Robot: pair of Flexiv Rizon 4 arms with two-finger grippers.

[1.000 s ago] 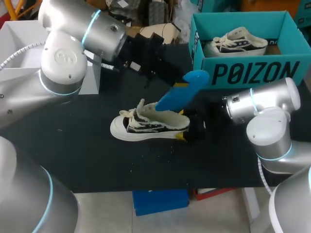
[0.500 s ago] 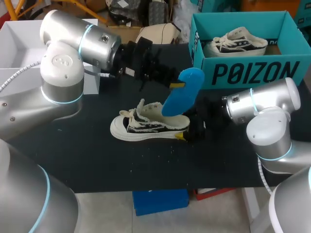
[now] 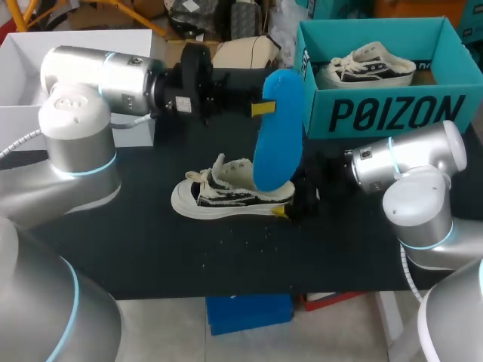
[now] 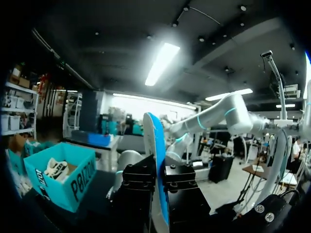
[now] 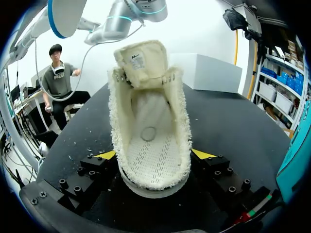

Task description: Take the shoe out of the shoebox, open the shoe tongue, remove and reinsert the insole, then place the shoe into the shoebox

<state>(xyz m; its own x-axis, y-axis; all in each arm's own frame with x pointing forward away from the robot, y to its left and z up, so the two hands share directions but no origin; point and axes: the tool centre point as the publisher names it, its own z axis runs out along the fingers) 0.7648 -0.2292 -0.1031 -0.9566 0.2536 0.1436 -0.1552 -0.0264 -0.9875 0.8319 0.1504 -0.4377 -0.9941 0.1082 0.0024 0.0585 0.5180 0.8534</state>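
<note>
Two silver robot arms meet over a black table (image 3: 151,249). Seen from above, a white canvas shoe (image 3: 226,194) with dark side stripes lies on the table, toe pointing toward the left arm's side. The right gripper (image 3: 290,205) sits at the shoe's heel, one yellow tip showing against the sole. Above the shoe's heel, the left gripper (image 3: 260,108) holds a blue foam insole (image 3: 275,139) near its upper end. The insole hangs nearly upright, its lower end just over the shoe's opening. Behind the shoe, on the right arm's side, stands a teal cardboard shoebox (image 3: 377,113) with a second white shoe (image 3: 366,64) inside.

From the left wrist, the left gripper (image 4: 159,175) has its two black fingers pressed from both sides onto the blue foam insole (image 4: 156,145), which is seen edge-on and rises ahead of them. The teal cardboard shoebox (image 4: 73,182) sits off to one side of the gripper.

From the right wrist, the right gripper (image 5: 153,162) pinches the heel of the white canvas shoe (image 5: 150,126) between its fingers, a yellow tip on each side. The shoe's frayed collar gapes wide and its tongue (image 5: 141,60) stands pulled up at the far end, showing a perforated fabric bed inside. Beyond the shoe, the blue foam insole (image 5: 63,17) hangs in the air.
</note>
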